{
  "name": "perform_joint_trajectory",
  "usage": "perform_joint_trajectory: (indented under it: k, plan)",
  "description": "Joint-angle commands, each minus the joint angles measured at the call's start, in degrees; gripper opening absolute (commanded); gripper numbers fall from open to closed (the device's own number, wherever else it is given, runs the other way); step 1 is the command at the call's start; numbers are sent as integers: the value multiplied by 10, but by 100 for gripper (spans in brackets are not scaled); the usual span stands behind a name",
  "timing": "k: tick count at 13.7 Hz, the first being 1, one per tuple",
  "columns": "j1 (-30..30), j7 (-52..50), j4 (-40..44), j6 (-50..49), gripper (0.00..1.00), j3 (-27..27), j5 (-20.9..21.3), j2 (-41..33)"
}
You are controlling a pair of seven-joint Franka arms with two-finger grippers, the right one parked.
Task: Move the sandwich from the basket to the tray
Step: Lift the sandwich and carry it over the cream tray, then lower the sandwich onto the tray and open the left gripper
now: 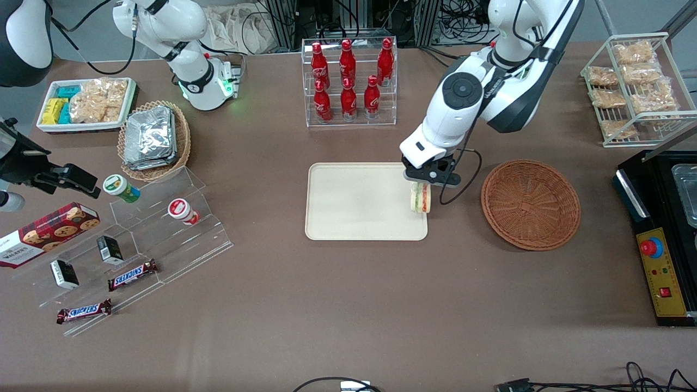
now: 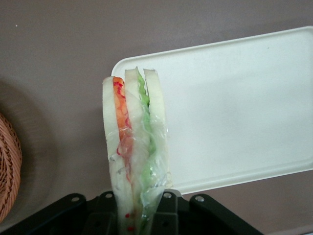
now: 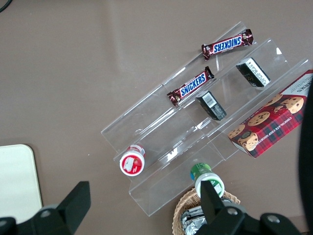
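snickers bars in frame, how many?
2. One Snickers bar lies on the clear stepped stand; the other Snickers bar lies at its lowest step, nearest the front camera. None looks hidden. The gripper holds the sandwich at the tray edge.

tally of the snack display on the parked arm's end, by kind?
Snickers bars: 2
Black boxes: 2
Cups: 2
Cookie box: 1
Total: 7
Gripper holds the sandwich over the tray edge.
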Motion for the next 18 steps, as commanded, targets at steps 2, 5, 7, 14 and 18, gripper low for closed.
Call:
perform_joint_trajectory:
  k: [2, 5, 7, 14, 18]
  plan:
    - [-38, -100, 10, 32, 13, 0, 99, 76]
    - [-49, -147, 11, 54, 13, 0, 170, 131]
    - [-50, -148, 10, 55, 12, 0, 179, 150]
    - [-58, -169, 10, 70, 12, 7, 206, 187]
    - [-57, -248, 14, 73, 13, 7, 297, 227]
